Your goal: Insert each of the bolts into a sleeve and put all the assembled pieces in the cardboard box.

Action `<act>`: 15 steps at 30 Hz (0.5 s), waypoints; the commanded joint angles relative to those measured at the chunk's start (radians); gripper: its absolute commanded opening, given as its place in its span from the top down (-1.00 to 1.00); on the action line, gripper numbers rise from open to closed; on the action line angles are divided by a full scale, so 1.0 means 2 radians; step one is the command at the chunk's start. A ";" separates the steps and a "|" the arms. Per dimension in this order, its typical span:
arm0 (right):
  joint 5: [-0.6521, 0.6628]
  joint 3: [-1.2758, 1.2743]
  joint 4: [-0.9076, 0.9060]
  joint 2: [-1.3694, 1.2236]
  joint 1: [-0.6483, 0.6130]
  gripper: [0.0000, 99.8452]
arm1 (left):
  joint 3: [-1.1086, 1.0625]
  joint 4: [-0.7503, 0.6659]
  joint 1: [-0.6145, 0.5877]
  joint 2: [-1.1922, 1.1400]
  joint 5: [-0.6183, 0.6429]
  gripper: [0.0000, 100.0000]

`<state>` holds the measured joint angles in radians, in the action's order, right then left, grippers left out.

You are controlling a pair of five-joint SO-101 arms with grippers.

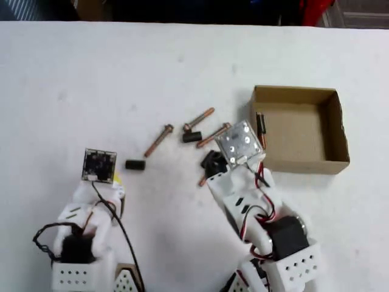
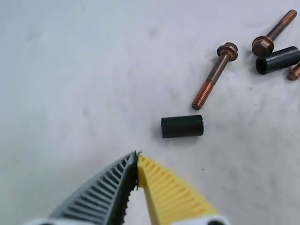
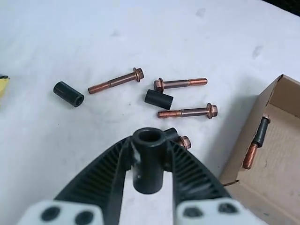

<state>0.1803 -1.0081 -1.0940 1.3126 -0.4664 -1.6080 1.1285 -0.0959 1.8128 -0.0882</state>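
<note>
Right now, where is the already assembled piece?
In the high view, the assembled piece lies inside the cardboard box, along its wall nearest the loose bolts.

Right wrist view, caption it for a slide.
Right end effector gripping a black cylindrical sleeve near scattered copper-coloured metal bolts.

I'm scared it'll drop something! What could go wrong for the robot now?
1. The held sleeve is pinched by the right jaws on its round sides, so it might slip or twist out.
2. A bolt lies just beyond it, partly hidden; pushing forward could knock it away.
3. The left jaws are shut near a loose sleeve; it may roll if nudged.
</note>
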 commanded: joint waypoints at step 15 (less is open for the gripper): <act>0.001 -0.133 0.083 0.141 -0.053 0.97 | 0.213 0.077 0.000 -0.144 -0.045 0.96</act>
<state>0.1803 -1.2566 -0.9912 1.5459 -0.5631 -1.2889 1.2820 -0.0959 1.6640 -0.1680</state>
